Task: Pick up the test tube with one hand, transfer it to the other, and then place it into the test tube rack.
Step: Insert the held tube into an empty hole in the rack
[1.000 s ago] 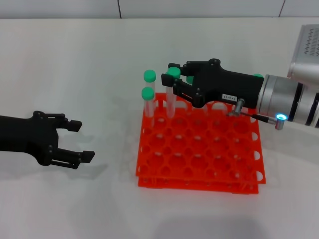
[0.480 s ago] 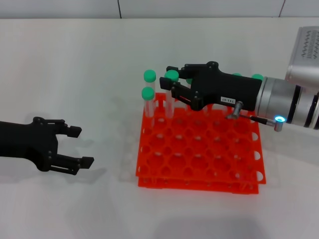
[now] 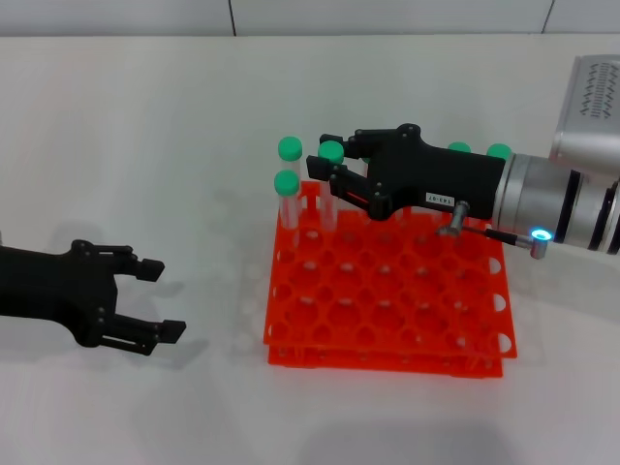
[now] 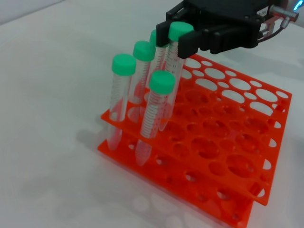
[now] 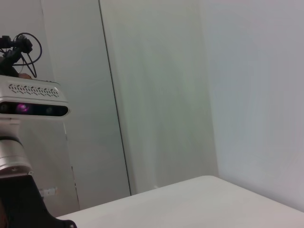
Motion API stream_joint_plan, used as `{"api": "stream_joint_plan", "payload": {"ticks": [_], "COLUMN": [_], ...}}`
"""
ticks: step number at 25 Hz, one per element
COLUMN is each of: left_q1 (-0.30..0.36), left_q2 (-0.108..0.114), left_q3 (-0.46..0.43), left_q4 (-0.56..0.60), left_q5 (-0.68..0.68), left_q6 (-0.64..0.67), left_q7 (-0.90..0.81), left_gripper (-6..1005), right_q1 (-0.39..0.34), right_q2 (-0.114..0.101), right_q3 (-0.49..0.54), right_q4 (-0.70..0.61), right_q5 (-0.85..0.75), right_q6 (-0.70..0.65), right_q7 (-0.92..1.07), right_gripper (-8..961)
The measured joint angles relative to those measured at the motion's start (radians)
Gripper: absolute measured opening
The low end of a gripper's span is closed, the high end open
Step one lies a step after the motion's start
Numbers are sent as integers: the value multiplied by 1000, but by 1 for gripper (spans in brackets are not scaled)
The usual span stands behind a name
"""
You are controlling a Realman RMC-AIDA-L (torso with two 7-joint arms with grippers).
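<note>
The right gripper point(image 3: 334, 172) has sunk lower, fingers clamped on the test tube point(image 3: 330, 190), not yet seated in the test tube rack point(image 3: 387, 291). The left gripper point(image 3: 155, 297) waits aside, fingers apart.

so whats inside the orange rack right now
The orange-red plastic grid rack holds several clear green-capped tubes at one corner. The right hand grips one tube not yet seated there. Two more green caps show behind that hand; their tubes are covered.
</note>
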State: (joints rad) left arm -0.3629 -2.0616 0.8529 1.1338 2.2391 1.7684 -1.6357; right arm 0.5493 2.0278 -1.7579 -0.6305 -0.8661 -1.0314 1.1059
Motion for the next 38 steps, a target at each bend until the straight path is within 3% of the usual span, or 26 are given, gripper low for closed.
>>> {"api": "stream_joint_plan", "payload": {"ticks": [38], "left_q1": [-4], "left_q2": [0], "left_q3": [1], "left_q4": [0], "left_q5": [0], "left_q6": [8], "left_q7": [4], "left_gripper": [880], "right_q1": [10], "right_q2": [-2], "right_q3": [-26], "right_q4": [22], "right_q5": [-9], "right_q6": [25], "right_q7": [-13], "right_gripper": [265]}}
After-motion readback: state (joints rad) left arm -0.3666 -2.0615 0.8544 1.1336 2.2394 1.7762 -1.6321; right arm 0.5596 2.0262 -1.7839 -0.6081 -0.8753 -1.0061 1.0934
